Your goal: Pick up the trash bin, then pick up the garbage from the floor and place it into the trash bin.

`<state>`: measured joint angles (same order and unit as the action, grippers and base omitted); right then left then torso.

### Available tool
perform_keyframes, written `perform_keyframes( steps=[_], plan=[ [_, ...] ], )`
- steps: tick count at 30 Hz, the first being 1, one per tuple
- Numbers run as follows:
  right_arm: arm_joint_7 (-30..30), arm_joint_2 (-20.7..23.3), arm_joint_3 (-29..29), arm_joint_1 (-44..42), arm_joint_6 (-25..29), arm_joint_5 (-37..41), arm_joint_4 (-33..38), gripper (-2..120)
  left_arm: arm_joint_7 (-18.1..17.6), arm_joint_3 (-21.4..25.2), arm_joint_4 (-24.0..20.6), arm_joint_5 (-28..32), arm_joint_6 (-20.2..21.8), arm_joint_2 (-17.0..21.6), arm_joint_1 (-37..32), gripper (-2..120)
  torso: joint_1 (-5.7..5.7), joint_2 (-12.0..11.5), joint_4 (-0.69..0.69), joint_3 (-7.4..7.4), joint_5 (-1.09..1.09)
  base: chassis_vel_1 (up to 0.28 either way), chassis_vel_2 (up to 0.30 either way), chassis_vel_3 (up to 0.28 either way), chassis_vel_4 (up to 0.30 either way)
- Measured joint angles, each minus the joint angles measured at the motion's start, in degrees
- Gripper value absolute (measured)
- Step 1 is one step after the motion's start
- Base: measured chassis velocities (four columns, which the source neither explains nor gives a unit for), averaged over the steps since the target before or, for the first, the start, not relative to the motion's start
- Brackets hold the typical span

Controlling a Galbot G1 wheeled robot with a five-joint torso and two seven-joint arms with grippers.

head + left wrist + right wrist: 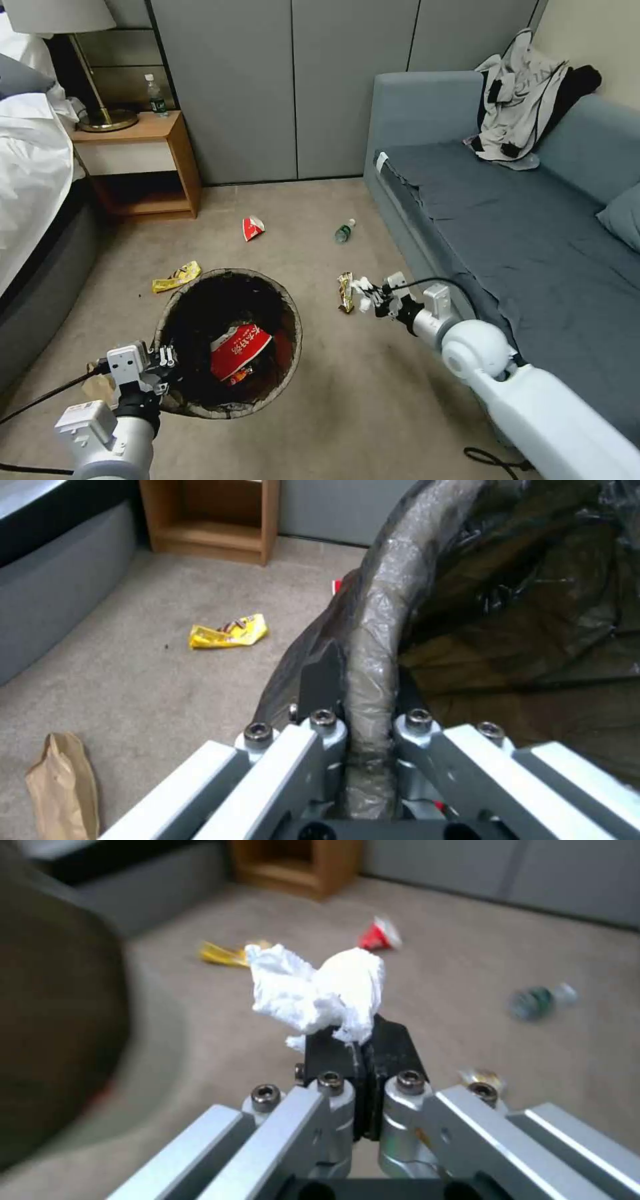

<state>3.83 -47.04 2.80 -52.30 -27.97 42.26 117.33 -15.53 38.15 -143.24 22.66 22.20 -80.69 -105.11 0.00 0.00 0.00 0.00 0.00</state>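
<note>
The left pincer [168, 363] was clamped on the rim of the trash bin [280, 300], with one finger [321, 680] outside the dark bag liner and the other inside. The bin hung tilted, its mouth open toward the head camera. A red-and-white carton [239, 350] lay inside it.

The right pincer [365, 297] was squeezed tight on a white tissue [317, 990], held above the floor [373, 400] just beside the bin. A snack wrapper [346, 291] lay on the carpet right by that pincer.

More litter sat on the floor nearer the far wall: a yellow wrapper [176, 276], a small red carton [253, 228] and a little bottle [344, 231]. A brown paper bag [63, 785] lay near the bed [33, 173], partly hidden behind the left arm in the head view.

A wooden nightstand [143, 167] stood in the corner by the bed, with a lamp [100, 100] and a water bottle [156, 95] on it. A blue sofa [520, 220] ran along the right side, with clothes [527, 100] thrown on its back.

The bottom of the bin was dark and hard to see.
</note>
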Motion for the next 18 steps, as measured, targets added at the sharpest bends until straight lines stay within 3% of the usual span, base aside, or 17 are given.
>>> perform_keyframes(
  steps=[9, 18],
  plan=[
    [4.8, 4.7, 0.8, 3.5, -2.9, 8.7, 11.2, 0, 0.0, -0.1, 0.0, 0.0, 0.2, 0.1, 0.0, 3, 0.00, 0.0, 0.00, 0.00, 0.00, 0.000, 0.000, 0.000, 0.000],
    [7.0, 6.0, -0.2, 6.7, -3.6, 14.7, 18.8, 0, 0.0, -0.3, 0.0, -0.2, 0.2, 0.2, 0.0, 3, 0.00, 0.0, 0.00, 0.00, 0.00, 0.000, 0.000, 0.000, 0.000]
  ],
)
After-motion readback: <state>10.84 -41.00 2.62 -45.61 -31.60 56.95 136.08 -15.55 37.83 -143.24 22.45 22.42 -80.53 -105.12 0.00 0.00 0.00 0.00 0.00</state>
